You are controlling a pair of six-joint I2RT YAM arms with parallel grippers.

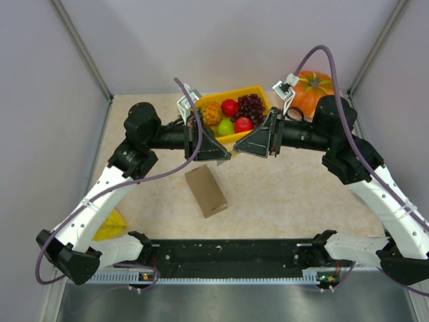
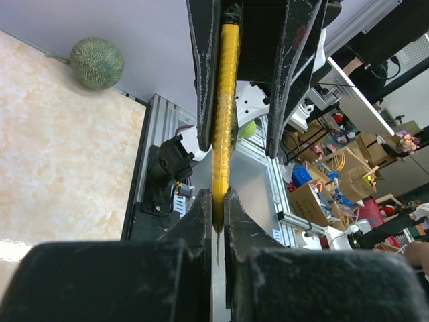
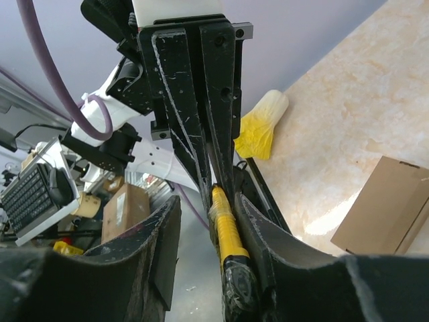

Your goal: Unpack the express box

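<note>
Top external view: the marbled table (image 1: 295,194) fills the floor of the booth. The left arm (image 1: 100,194) and right arm (image 1: 375,181) bend inward, so the left gripper (image 1: 221,151) and right gripper (image 1: 242,146) meet tip to tip above the table's middle. Behind them sits the yellow fruit tray (image 1: 260,90), and an orange pumpkin (image 1: 312,87) stands by its right end. The express box (image 1: 206,190) lies flat, closed and slanted on the table, on the near side of the grippers and apart from both. A yellowish cabbage (image 1: 110,225) rests by the left arm.

In the left wrist view, the left gripper's fingers (image 2: 201,215) are clamped tight on a yellow-handled knife (image 2: 224,100). In the right wrist view, the right gripper's fingers (image 3: 258,228) stand parted around the handle, with a gap on one side.
</note>
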